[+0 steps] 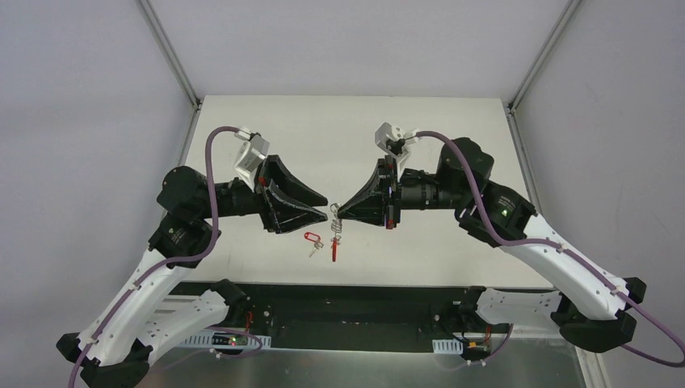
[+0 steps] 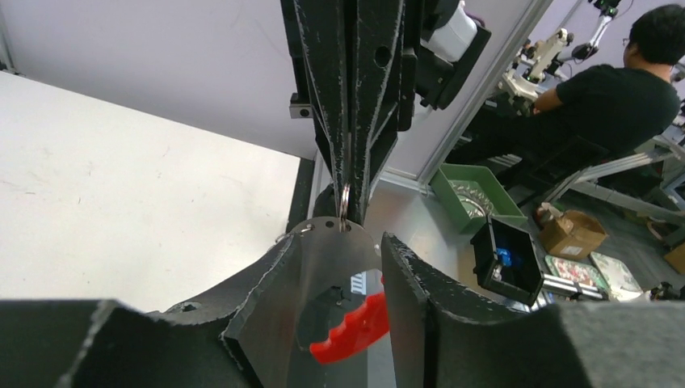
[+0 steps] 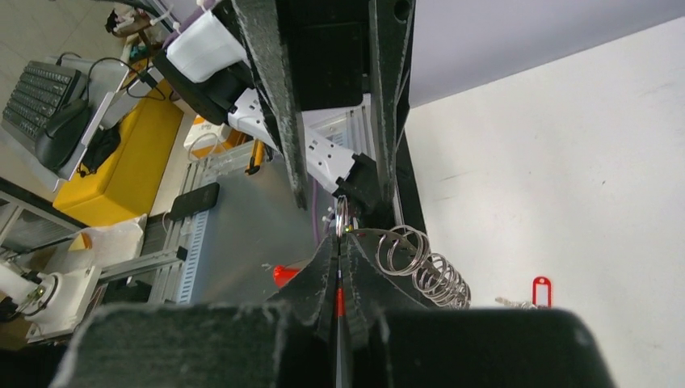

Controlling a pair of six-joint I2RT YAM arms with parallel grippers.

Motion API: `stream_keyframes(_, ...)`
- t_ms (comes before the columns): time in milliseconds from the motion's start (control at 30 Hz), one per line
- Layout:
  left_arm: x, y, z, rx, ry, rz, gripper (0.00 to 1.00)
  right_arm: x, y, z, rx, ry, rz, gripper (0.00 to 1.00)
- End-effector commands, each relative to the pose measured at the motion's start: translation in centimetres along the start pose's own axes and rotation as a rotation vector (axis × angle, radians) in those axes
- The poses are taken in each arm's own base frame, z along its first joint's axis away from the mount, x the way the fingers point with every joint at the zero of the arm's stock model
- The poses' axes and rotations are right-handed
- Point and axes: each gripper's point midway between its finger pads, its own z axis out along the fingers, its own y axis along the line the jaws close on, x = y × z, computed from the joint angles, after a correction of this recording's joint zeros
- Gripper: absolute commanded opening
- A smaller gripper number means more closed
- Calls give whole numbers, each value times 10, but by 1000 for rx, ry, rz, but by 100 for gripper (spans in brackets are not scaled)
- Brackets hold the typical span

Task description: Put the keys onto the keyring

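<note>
My two grippers meet tip to tip above the table's near middle. My right gripper (image 1: 340,213) (image 3: 339,242) is shut on a thin silvery keyring (image 3: 342,214), also seen in the left wrist view (image 2: 345,202). My left gripper (image 1: 326,212) (image 2: 339,246) is open and empty, and a flat grey metal plate (image 2: 323,259) shows between its fingers. The plate has small holes, and the ring sits at one of them. A thick red curved loop (image 2: 355,331) shows behind the plate. A chain of silvery rings (image 3: 424,267) (image 1: 337,228) hangs below with a red piece (image 1: 334,251). A key with a red tag (image 1: 311,238) (image 3: 540,289) lies on the table.
The white table (image 1: 452,137) runs back to grey walls, with a black strip along its near edge (image 1: 347,303). Off the table in the left wrist view are a green bin (image 2: 472,190), a black box (image 2: 505,259) and a seated person (image 2: 614,97).
</note>
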Motion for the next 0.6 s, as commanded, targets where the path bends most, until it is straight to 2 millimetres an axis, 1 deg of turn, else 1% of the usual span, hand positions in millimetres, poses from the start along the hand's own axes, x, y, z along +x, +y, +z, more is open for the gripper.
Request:
stream_keyframes(0,1,-18,-7,39,67,56,43,4,15,-11,-38,109,8,0)
stream_keyframes(33,1,-18,-6,42,69,56,45,8,17,-12,-51,147,10,0)
stream_keyframes(67,0,-18,-6,44,70,55,46,17,17,-13,-54,199,33,0)
stream_keyframes(100,3,-17,-6,39,86,34,46,21,19,-13,-65,235,47,0)
stream_keyframes(267,10,-19,-3,73,144,-21,46,38,30,-18,-133,368,112,0)
stream_keyframes(367,14,-19,-2,89,174,-54,46,43,33,-19,-158,421,144,0)
stream_keyframes(500,18,-22,0,127,215,-99,45,46,32,-18,-154,452,181,0)
stream_keyframes(567,20,-23,1,150,240,-128,43,46,32,-16,-153,455,188,0)
